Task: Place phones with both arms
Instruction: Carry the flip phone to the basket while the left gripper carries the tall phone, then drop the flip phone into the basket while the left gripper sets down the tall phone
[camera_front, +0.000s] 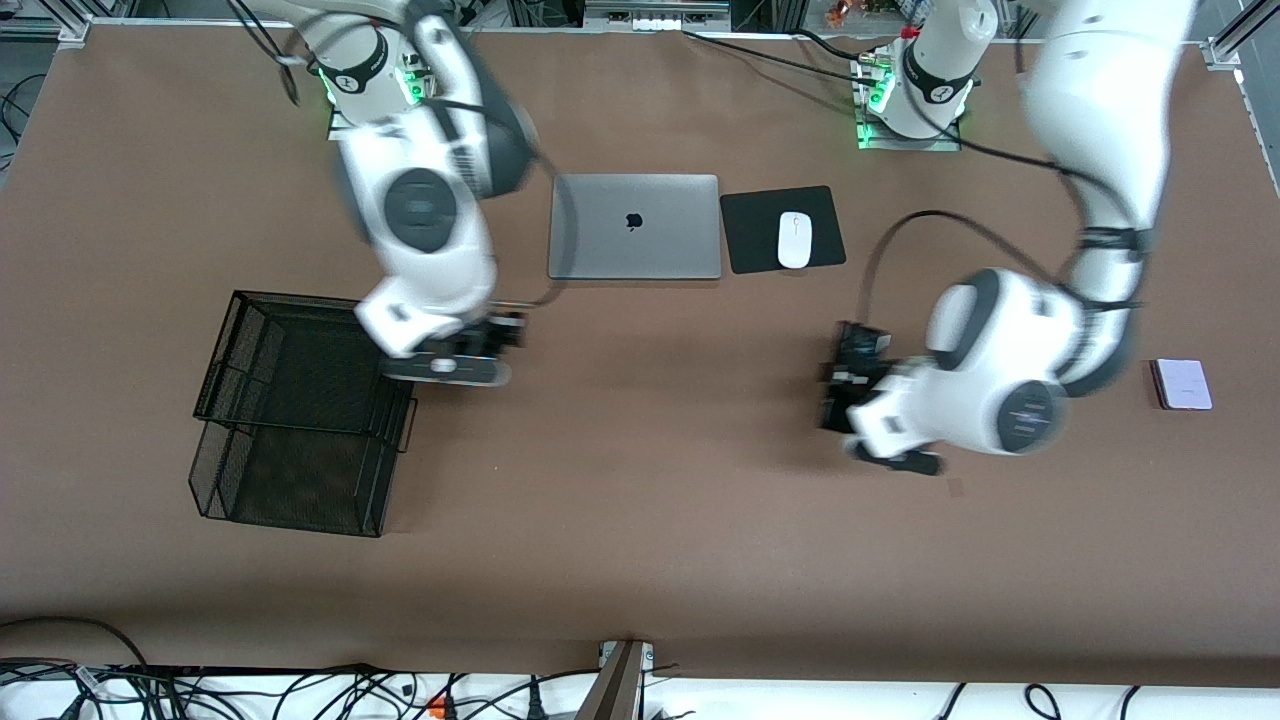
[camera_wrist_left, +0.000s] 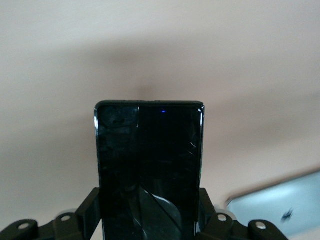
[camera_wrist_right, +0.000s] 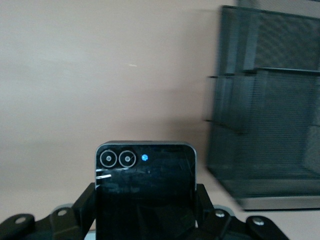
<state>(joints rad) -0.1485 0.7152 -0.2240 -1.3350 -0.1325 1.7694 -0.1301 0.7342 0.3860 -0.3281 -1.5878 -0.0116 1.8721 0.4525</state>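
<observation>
mesh tray stack (camera_front: 300, 420): black wire, two tiers, on the brown worktop (camera_front: 640, 520) toward the right arm's end; its lower tier juts nearer the front camera than the upper one; in the right wrist view it shows as a dark mesh wall (camera_wrist_right: 270, 125) just beside the held phone
left gripper (camera_front: 850, 385): up over bare worktop toward the left arm's end, nearer the front camera than the mouse pad; fingers (camera_wrist_left: 87, 212) clamped on the two long edges of the long slim black phone
long slim black phone (camera_wrist_left: 149, 170): held in the left gripper, glass face to the wrist camera, fine cracks and a small blue dot near its free end; in the front view it is mostly hidden under the wrist
lavender-white phone (camera_front: 1181, 384): small and squarish, lying flat on the worktop by the left arm's edge of it, well apart from both grippers
right gripper (camera_front: 470, 355): over the worktop just beside the upper tier of the tray stack; fingers (camera_wrist_right: 85, 207) clamped on the sides of the small black phone
small black phone (camera_wrist_right: 146, 192): held in the right gripper; two ringed lenses and a blue dot along its free end
laptop (camera_front: 635, 226): grey, lid shut, farther from the front camera than both grippers
mouse pad (camera_front: 782, 229): black, just beside the laptop toward the left arm's end
mouse (camera_front: 795, 240): white, resting on the mouse pad
</observation>
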